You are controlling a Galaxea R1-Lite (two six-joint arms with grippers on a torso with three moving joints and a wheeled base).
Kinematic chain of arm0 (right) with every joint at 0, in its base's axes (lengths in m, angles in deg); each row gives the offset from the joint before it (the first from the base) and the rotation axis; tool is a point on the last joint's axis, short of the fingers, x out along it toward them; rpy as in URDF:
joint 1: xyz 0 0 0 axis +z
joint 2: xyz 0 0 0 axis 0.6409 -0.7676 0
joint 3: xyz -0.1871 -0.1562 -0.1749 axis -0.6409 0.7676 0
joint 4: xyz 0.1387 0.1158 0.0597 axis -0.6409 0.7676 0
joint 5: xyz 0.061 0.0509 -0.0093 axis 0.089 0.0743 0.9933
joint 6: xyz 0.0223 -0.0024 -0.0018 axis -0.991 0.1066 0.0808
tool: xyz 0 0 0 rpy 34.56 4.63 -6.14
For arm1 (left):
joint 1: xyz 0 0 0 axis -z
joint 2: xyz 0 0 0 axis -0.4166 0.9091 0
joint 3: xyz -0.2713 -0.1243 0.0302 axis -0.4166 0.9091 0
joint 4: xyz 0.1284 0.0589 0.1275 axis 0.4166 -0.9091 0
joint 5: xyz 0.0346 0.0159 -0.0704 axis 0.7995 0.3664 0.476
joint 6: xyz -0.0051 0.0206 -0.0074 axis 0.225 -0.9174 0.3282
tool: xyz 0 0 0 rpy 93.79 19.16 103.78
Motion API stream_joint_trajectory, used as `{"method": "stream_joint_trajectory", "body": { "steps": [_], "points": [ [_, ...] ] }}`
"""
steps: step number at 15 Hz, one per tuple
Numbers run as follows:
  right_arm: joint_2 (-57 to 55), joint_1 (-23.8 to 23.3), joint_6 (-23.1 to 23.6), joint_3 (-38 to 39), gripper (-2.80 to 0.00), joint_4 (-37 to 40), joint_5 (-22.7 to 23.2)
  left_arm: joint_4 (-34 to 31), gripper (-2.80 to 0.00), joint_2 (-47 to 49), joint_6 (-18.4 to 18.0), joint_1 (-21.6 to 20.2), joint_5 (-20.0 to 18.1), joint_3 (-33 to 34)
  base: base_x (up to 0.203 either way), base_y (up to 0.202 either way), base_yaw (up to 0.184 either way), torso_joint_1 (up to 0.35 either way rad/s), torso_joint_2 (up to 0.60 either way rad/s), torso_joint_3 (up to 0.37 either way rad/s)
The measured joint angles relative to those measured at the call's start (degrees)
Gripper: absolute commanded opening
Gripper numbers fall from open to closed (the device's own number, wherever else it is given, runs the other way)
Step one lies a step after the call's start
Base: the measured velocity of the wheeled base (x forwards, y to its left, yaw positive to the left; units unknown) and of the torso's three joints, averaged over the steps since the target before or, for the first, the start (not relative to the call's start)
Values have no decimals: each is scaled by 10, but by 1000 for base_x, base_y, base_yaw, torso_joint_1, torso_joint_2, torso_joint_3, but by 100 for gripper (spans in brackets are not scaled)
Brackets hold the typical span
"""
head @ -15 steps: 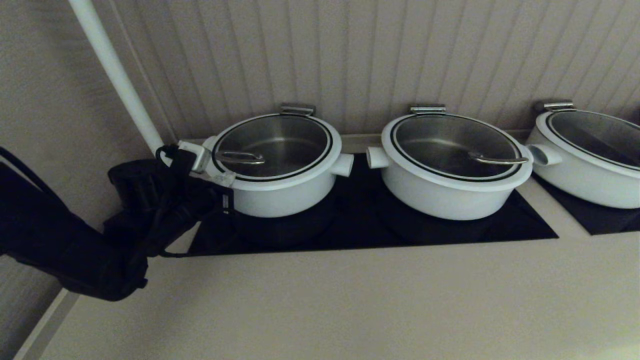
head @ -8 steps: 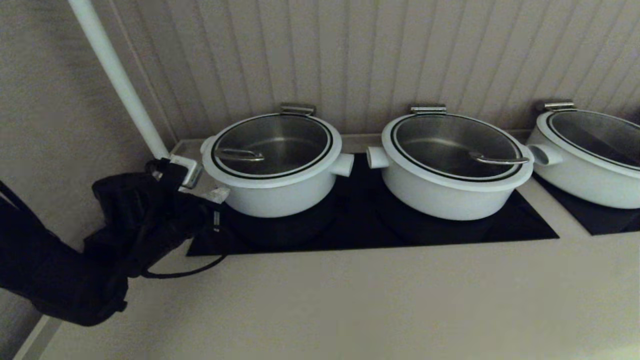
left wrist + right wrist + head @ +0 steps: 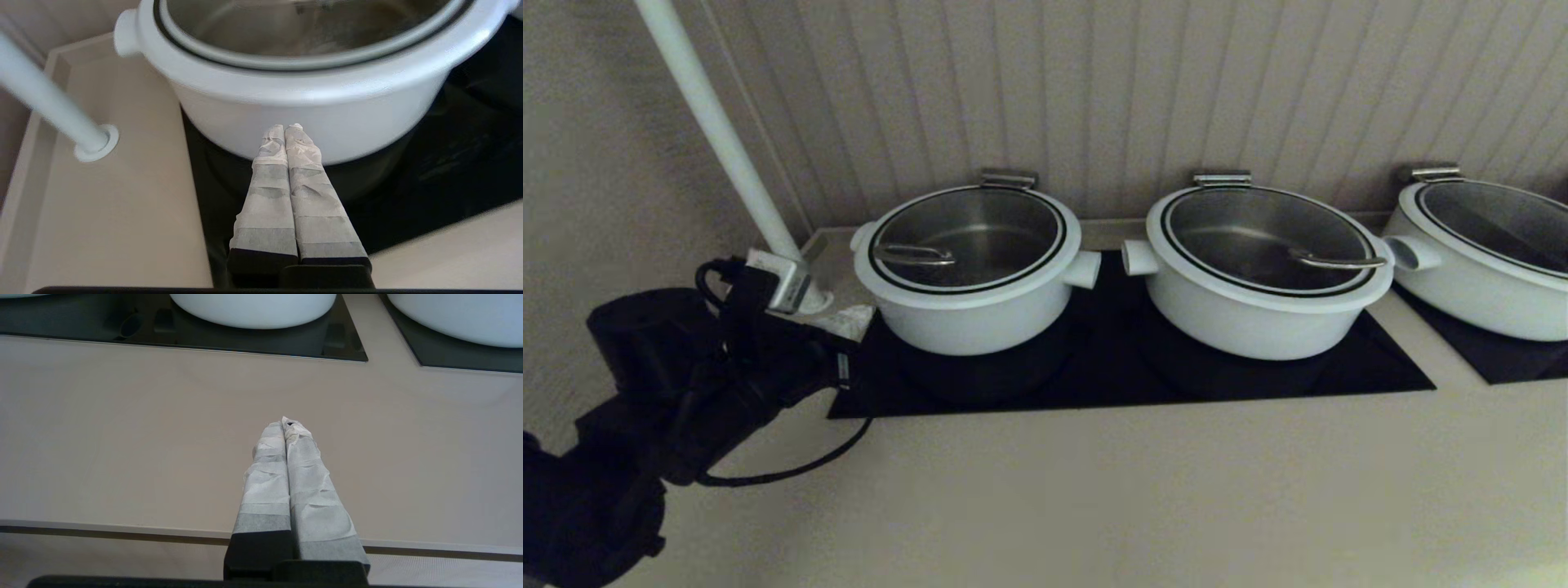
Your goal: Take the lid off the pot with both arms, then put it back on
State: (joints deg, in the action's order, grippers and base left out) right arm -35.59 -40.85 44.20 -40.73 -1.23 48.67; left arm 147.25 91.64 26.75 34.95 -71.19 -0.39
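The pot (image 3: 968,317) is the leftmost white pot, standing on the black hob. The lid (image 3: 968,237) sits closed on it, its wire handle toward the left. My left gripper (image 3: 849,320) is shut and empty, low beside the pot's front-left wall and apart from it. In the left wrist view the taped fingertips (image 3: 286,127) point at the pot's wall (image 3: 347,114), with the lid (image 3: 310,36) above. My right gripper (image 3: 286,422) is shut and empty over the bare counter, out of the head view.
A wider white pot (image 3: 1258,318) stands in the middle and another (image 3: 1478,286) at the right, both lidded. A white pole (image 3: 719,139) rises at the counter's back-left corner. The black hob (image 3: 1111,371) lies under the pots. The counter's front edge (image 3: 122,526) lies below the right gripper.
My left arm has drawn back from the pot's left rim, moving left and toward the front of the counter. The lid and pot have not moved.
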Motion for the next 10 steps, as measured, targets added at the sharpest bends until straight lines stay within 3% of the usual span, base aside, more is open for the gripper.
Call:
{"method": "stream_joint_trajectory", "body": {
  "steps": [4, 10],
  "points": [
    [0, 0, 0, 0, -280, 0, 0, 0, -280, -48, 9, 0, 4, 58, 0, 0, 0, 0, 0, 0],
    [0, 0, 0, 0, -280, 0, 0, 0, -280, -110, 27, -3, 40, 114, 0, 0, 0, 0, 0, 0]
  ]
}}
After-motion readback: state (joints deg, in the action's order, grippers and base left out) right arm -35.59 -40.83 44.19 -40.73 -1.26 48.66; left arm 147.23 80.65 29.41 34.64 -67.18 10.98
